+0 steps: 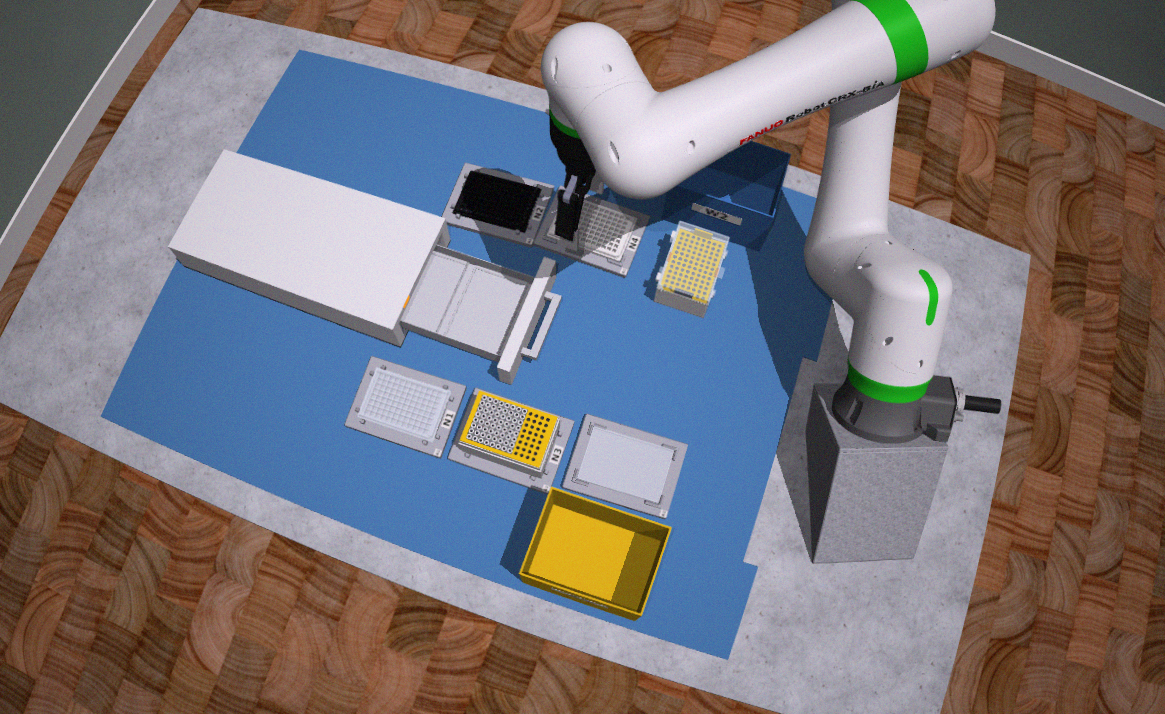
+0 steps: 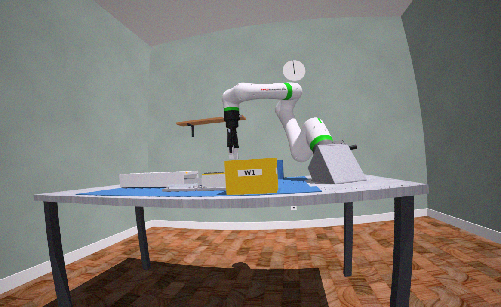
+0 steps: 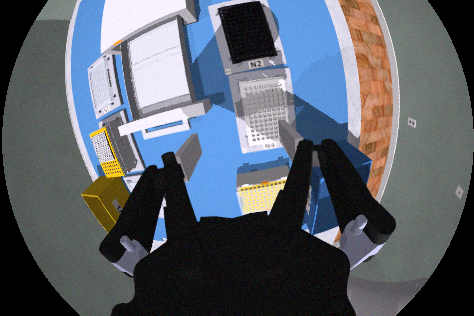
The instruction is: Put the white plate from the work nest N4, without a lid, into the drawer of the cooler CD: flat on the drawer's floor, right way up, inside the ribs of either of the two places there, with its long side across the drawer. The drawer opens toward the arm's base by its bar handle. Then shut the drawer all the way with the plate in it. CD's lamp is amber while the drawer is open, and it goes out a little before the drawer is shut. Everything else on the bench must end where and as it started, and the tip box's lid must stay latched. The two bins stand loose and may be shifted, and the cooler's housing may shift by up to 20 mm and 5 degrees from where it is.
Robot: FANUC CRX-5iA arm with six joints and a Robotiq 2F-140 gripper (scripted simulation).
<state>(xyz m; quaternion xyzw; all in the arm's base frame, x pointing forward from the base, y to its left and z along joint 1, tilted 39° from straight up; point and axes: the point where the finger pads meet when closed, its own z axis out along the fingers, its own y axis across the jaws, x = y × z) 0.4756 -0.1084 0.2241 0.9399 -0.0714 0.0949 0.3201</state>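
The white plate (image 1: 606, 227) lies without a lid in nest N4; it also shows in the wrist view (image 3: 262, 104). My gripper (image 1: 566, 227) hangs above the plate's left end, well clear of it, open and empty. In the side view the gripper (image 2: 233, 154) is above the bench, over the yellow bin's top edge. In the wrist view the fingers stand apart with nothing between them. The cooler CD (image 1: 302, 235) has its drawer (image 1: 471, 297) pulled out, its floor bare, with the bar handle (image 1: 544, 323) toward the arm's base. An amber lamp (image 1: 405, 302) glows at the housing's corner.
A black plate (image 1: 499, 199) sits in nest N2 beside N4. The yellow tip box (image 1: 691, 264) and blue bin W2 (image 1: 733, 199) stand to the right. In front are the clear plate in N1 (image 1: 404, 403), the yellow rack in N3 (image 1: 511, 428), a lidded plate (image 1: 626, 462) and yellow bin W1 (image 1: 593, 551).
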